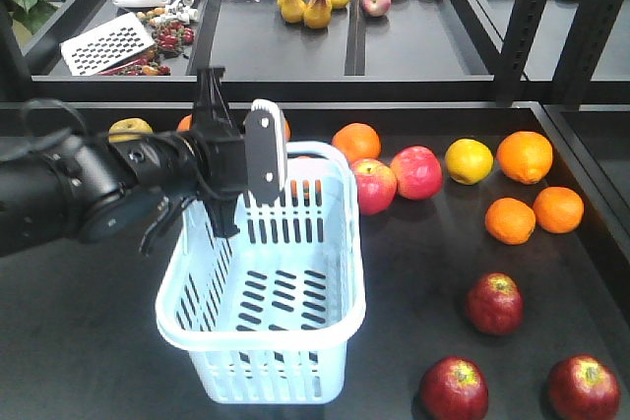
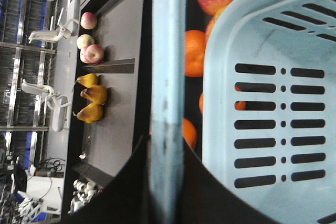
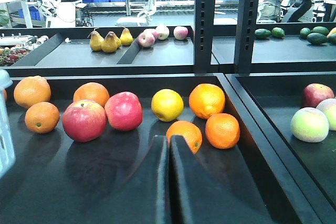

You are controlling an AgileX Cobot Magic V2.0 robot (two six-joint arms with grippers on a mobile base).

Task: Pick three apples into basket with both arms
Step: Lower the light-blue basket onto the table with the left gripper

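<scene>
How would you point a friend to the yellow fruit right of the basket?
Find the pale blue basket and follow the fruit row to its right. Past two pinkish-red apples, before a big orange, sits the yellow fruit, the only yellow one among reds and oranges.

Basket (image 1: 266,381) sits near the table's (image 1: 98,341) front edge, left of centre; three apples (image 1: 494,303) lie apart from each other toward the front right corner, right of it. Two more apples (image 1: 416,172) sit side by side just right of the basket's back end. Oranges (image 1: 525,156) spread behind and right of them toward the right edge, pears (image 1: 315,7) on the shelf (image 1: 413,46) behind.
</scene>
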